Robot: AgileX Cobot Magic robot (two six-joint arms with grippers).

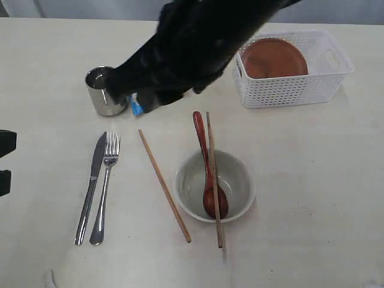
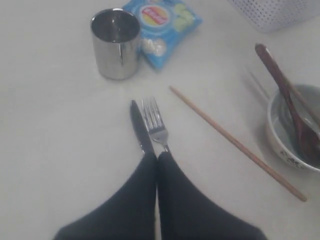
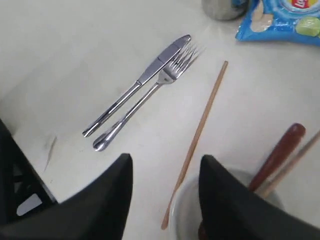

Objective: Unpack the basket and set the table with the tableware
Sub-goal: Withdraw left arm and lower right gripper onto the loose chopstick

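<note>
The white basket at the back right holds the round brown plate. On the table lie the knife and fork side by side. One chopstick lies bare, and the other chopstick rests across the grey-green bowl, which holds the dark red spoon. The steel cup stands at the back left. My right gripper hangs open and empty above the table, near the bowl and a chopstick. My left gripper is shut and empty over the knife and fork handles.
A blue chip bag lies right beside the cup, mostly hidden under my dark right arm, which reaches in from the back right. The left arm's dark body shows at the left edge.
</note>
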